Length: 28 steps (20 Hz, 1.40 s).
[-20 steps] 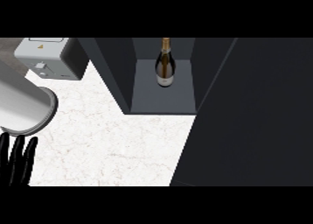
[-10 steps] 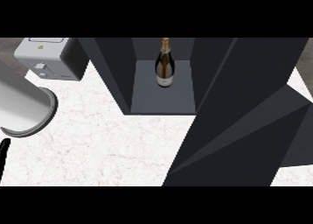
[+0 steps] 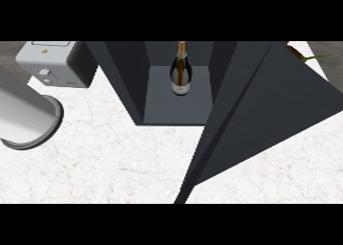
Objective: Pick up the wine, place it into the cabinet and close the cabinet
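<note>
The wine bottle, dark glass with a gold neck and a pale label, stands upright inside the dark cabinet at the back of the counter. The cabinet door is partly swung, a slanted dark panel reaching from the cabinet's right side down to the view's lower edge. A grey cylinder stands at the left edge, apart from the cabinet. No hand shows in the view.
A grey box-shaped appliance sits at the back left beside the cabinet. The white marble counter spreads in front of the cabinet and to the right of the door. A bit of green plant shows at the far right.
The door has swung leftward toward the cabinet opening, uncovering counter on the right. My left hand, visible at the lower left earlier, has slid out of view.
</note>
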{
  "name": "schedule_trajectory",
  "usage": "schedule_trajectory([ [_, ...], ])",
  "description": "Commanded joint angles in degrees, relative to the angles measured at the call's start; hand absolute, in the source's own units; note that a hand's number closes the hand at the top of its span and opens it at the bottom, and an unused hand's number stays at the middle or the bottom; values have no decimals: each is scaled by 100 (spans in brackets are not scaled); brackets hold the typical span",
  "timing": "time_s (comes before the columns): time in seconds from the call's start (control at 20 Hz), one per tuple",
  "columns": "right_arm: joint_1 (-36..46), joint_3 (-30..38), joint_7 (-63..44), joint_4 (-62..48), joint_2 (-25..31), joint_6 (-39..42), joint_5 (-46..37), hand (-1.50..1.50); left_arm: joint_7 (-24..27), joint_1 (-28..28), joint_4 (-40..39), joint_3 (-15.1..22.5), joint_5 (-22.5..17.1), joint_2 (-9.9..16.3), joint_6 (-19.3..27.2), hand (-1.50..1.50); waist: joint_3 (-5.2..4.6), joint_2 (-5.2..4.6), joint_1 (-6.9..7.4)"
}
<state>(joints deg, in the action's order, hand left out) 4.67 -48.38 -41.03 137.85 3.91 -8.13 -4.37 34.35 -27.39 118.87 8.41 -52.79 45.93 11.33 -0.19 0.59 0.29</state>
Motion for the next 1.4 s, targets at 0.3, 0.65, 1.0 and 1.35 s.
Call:
schedule_trajectory([
  [0.3,2013,-530,-186,-844,-353,-1136,-210,150,-418,242,83,-98,-123,-53,-205,-150,2,-55,102],
  [0.65,3098,64,-179,-1494,-341,-1684,706,150,-416,438,126,260,127,-401,15,-150,-2,-98,202],
  [1.0,5024,725,103,-2905,-375,-2358,1480,150,-796,846,-109,-6,-66,-447,105,-150,7,-78,159],
  [1.35,6221,1633,750,-4771,-388,-1731,1512,150,-739,576,0,64,184,-606,13,-150,10,-74,164],
])
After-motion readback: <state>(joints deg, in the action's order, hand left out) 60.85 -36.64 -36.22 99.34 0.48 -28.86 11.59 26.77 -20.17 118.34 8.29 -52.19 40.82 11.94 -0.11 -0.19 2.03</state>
